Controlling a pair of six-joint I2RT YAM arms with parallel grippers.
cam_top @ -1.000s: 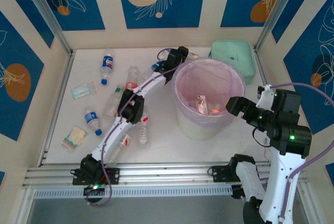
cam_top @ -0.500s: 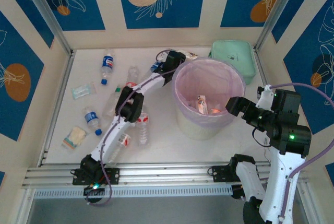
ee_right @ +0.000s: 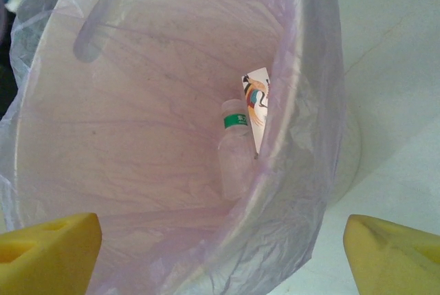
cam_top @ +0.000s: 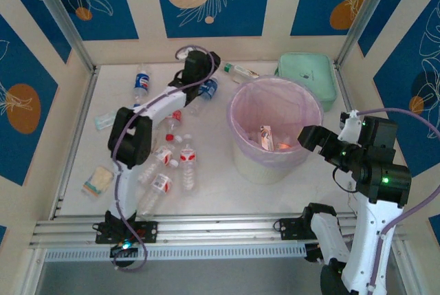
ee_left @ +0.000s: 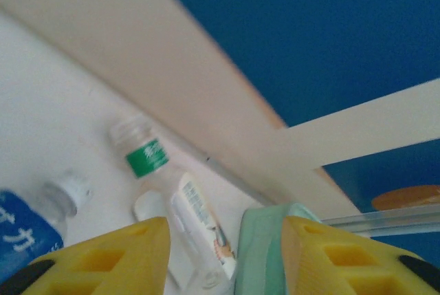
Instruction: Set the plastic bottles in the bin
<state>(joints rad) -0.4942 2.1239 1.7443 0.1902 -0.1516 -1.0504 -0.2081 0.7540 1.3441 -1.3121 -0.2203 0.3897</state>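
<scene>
A: What has changed on the table (cam_top: 213,195) in the last second?

B: Largest first. The bin (cam_top: 256,168), a round white bucket with a lilac liner, stands where it did, right of the table's middle. Its contents look the same: a bottle with a green band (ee_right: 236,145) leaning on the liner beside a printed scrap (ee_right: 256,106). The left arm is what moved. It was reaching to the bin's far-left rim and has now swung left along the table's far edge

A: Is it carrying a bottle?

B: No. The left gripper (ee_left: 224,240) has narrowed from wide to roughly half. Through the gap its wrist view shows only things farther off, so it grips nothing. A blue-labelled bottle (cam_top: 208,89) lies just beside one finger, outside the jaws. A green-labelled bottle (cam_top: 240,71) lies beyond, by the far edge, between the gripper and the mint green case (cam_top: 309,78)

A: And the right gripper?

B: The right gripper (ee_right: 220,250) hovers over the bin's near-right rim as before, fingers spread wide, empty

A: What does that mean for the task?

B: My guess is that nothing went in on this pass, and the left arm is lining up on the blue-labelled bottle. The red-and-white bottles (cam_top: 187,161) left of the table's middle also wait outside the bin
</scene>
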